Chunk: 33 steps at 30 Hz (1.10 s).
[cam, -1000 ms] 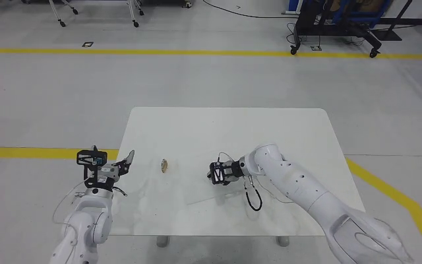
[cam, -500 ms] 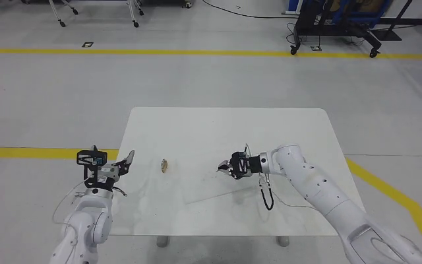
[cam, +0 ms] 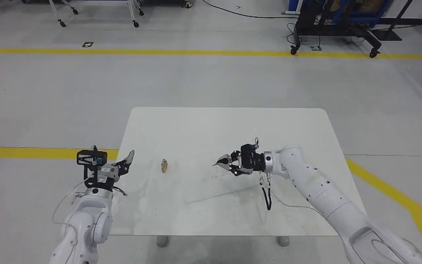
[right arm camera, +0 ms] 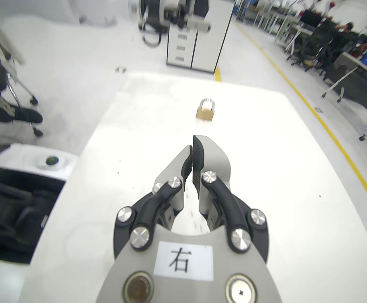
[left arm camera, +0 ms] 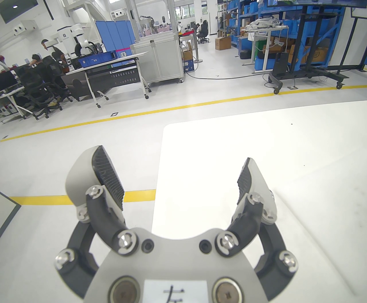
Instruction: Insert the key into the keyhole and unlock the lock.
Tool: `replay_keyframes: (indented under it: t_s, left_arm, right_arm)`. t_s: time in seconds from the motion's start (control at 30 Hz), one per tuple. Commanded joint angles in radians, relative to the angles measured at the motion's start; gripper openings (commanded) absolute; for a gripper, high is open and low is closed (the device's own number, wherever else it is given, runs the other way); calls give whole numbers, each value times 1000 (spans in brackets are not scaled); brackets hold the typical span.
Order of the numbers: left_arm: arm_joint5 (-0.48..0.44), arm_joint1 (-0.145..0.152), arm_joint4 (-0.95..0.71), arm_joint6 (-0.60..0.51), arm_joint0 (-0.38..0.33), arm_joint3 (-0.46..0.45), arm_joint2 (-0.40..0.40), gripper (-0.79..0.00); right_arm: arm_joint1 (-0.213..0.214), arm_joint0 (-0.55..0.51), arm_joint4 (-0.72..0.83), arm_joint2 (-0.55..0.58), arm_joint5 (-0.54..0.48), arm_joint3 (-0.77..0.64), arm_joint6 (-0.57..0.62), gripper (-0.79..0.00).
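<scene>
the lock (right arm camera: 205, 112) is blurred, its keyhole unreadable. short of the lock, the right gripper (right arm camera: 192, 147) hides the gap between its pressed fingers (right arm camera: 213, 160).

Grey floor (cam: 198, 79) w/ yellow lines (cam: 198, 52) — blue racks (left arm camera: 286, 17)

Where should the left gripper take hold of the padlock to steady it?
Take the padlock by its brass body, clamped across its two sides, coming in from the shackle end. The shackle points up from the table, so that approach likely leaves the body's bottom end clear.
</scene>
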Motion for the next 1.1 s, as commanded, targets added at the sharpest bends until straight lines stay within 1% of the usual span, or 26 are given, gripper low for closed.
replay_keyframes:
  t_s: [0.0, 0.07, 0.13, 0.3, 0.33, 0.37, 0.43, 0.47, 0.53, 0.6, 0.63, 0.67, 0.7, 0.77, 0.83, 0.93, 1.0, 1.07]
  left_arm:
    - [0, 0, 0, 0, 0, 0, 0, 0]
    - [0, 0, 0, 0, 0, 0, 0, 0]
    - [0, 0, 0, 0, 0, 0, 0, 0]
    - [-6, 0, -5, 0, 0, 0, 2, 0]
    - [-44, -1, -38, 5, 3, -10, 8, 0]
    - [-110, -1, -100, 9, 9, -21, 10, 0]
    - [-271, 2, -255, -13, 8, -23, -10, 0]
    - [-321, 4, -315, -30, 2, -17, -17, 0]
    - [-492, 8, -508, -106, -29, 11, -20, 0]
    - [-669, 15, -736, -220, -72, 54, -6, 0]
    - [-743, 20, -846, -297, -99, 77, 7, 0]
    - [-800, 25, -947, -379, -128, 97, 26, 0]
    - [-838, 31, -1043, -463, -158, 116, 49, 0]
    - [-851, 41, -1198, -624, -225, 142, 101, 0]
    - [-822, 46, -1307, -733, -289, 163, 147, 0]
    - [-800, 45, -1387, -805, -367, 199, 211, 0]
    - [-816, 41, -1445, -826, -412, 233, 258, 0]
    - [-847, 37, -1449, -838, -460, 275, 289, -3]
  right_arm:
    - [-1, -1, 60, -27, 0, 11, -58, -785]
    - [2, -3, 189, -66, 0, 10, -58, -785]
    - [10, 3, 258, -101, 0, 16, -58, -785]
    - [12, 5, 263, -106, 0, 18, -58, -785]
    - [12, 5, 263, -106, 0, 18, -58, -785]
    - [12, 5, 263, -106, 0, 18, -58, -785]
    - [12, 5, 263, -106, 0, 18, -58, -785]
    - [12, 5, 263, -106, 0, 18, -58, -785]
    - [12, 1, 269, -105, 3, 17, -57, -785]
    - [9, -16, 334, -97, 0, 30, -38, -785]
    - [5, -20, 370, -102, 0, 28, -29, -785]
    - [2, -24, 416, -113, 0, 24, -32, -785]
    - [-1, -25, 462, -129, 0, 22, -36, -785]
    - [-4, -18, 557, -170, 0, 13, -58, -785]
    - [-4, -1, 645, -211, 0, 17, -58, -785]
    - [-1, 27, 730, -276, 0, 25, -58, -785]
    - [1, 45, 787, -322, 0, 27, -58, -785]
    - [4, 68, 824, -372, 0, 22, -55, -785]
